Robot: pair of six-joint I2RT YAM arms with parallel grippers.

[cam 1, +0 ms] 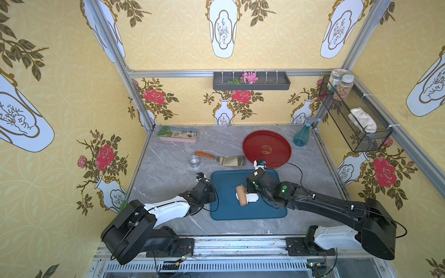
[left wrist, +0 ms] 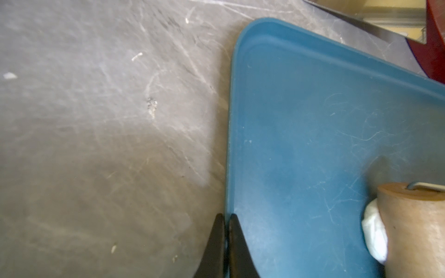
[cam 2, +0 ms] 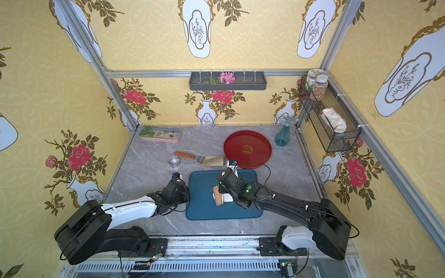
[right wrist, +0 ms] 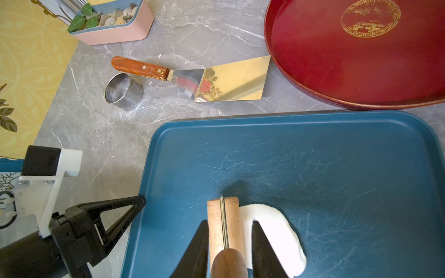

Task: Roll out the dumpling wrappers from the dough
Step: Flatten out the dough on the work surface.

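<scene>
A flattened white piece of dough (cam 1: 253,198) (right wrist: 277,228) lies in the middle of the blue tray (cam 1: 248,214) (right wrist: 337,168). The wooden rolling pin (cam 1: 242,196) (right wrist: 222,221) rests on the dough's left part, and the dough (left wrist: 374,233) also peeks out beside the roller. My right gripper (right wrist: 230,222) is shut on the pin's brown handle, one finger on each side. My left gripper (left wrist: 225,215) is shut on the tray's left rim (left wrist: 231,144), as the right wrist view also shows (right wrist: 142,199). No dumpling wrappers are in view.
Behind the tray lie a steel ring cup (cam 1: 194,160) and a wood-handled metal scraper (cam 1: 224,159). A red round tray (cam 1: 266,149) sits at the back right, touching the blue tray's far corner. A spray bottle (cam 1: 302,136) and a pink planter (cam 1: 177,135) stand along the back wall.
</scene>
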